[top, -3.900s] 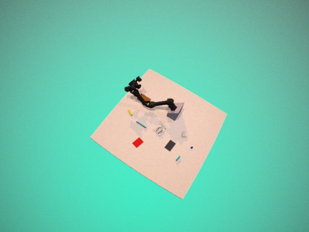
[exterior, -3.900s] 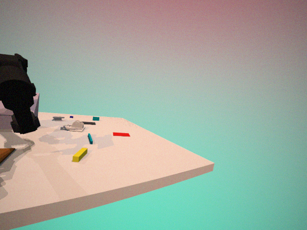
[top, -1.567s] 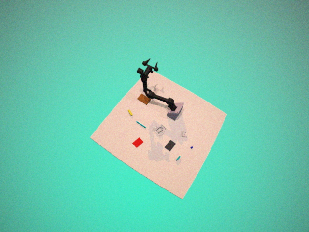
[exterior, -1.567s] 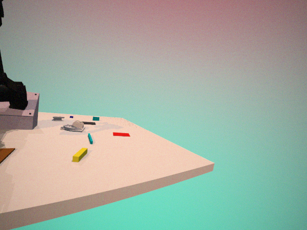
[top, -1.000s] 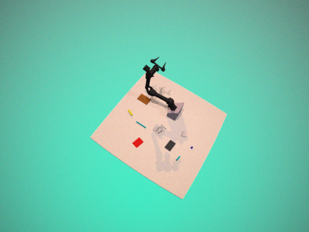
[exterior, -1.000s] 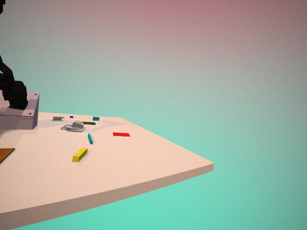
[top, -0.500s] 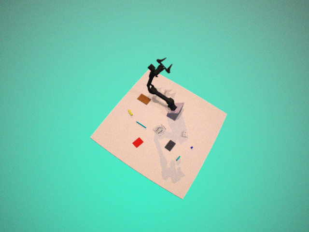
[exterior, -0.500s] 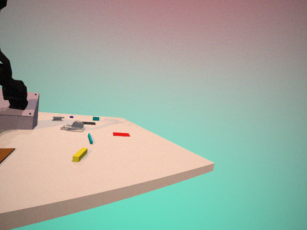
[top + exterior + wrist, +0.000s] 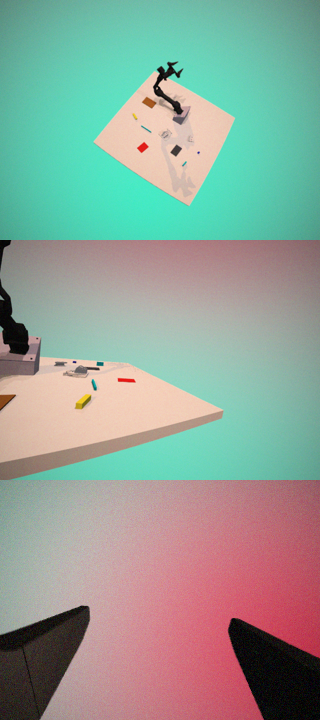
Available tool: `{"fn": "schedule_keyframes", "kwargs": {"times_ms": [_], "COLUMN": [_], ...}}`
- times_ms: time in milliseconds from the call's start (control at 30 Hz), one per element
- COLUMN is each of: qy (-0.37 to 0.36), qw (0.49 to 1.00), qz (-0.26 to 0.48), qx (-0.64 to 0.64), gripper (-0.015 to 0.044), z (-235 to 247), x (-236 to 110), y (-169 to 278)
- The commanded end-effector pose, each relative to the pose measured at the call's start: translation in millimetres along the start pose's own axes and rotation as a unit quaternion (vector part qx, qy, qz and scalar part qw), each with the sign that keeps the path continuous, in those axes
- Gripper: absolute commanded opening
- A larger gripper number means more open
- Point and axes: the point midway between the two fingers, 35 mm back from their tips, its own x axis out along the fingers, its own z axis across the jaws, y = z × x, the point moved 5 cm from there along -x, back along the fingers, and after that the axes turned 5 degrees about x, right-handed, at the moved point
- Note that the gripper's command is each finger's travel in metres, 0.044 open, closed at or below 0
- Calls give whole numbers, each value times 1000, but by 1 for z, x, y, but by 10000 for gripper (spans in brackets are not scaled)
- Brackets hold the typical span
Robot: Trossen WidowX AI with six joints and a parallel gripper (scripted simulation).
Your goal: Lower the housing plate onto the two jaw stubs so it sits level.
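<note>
My gripper (image 9: 180, 65) (image 9: 161, 618) is open and empty. It is raised high beyond the table's far edge in the top view, away from the parts, and is out of frame in the exterior view. A pale mechanism with thin dark outlines (image 9: 165, 134) (image 9: 81, 369) sits near the middle of the table; the exterior view shows a flat base with a rounded grey piece standing up on it. A smaller pale part (image 9: 190, 138) (image 9: 60, 363) lies apart from it, nearer the arm's base side. Which piece is the housing plate, and how the jaws sit on the pins, is too small to tell.
Around the mechanism lie a teal stick (image 9: 146, 129) (image 9: 94, 384), a red patch (image 9: 142, 147) (image 9: 126, 380), a dark patch (image 9: 176, 150), a yellow block (image 9: 134, 116) (image 9: 83, 401), a brown patch (image 9: 149, 102), a teal block (image 9: 184, 163) and a blue cube (image 9: 198, 152). The arm's base box (image 9: 180, 120) stands behind.
</note>
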Motion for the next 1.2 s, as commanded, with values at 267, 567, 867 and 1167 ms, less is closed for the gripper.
{"fn": "schedule_keyframes", "kwargs": {"times_ms": [267,567,867,1167], "qy": [-40,-66,-104,-139], "qw": [993,979,955,923], "qz": [81,138,192,241], "qx": [77,134,200,264], "gripper": [440,440,440,440], "z": [28,51,85,123], "x": [18,27,39,45], "y": [53,90,132,170]}}
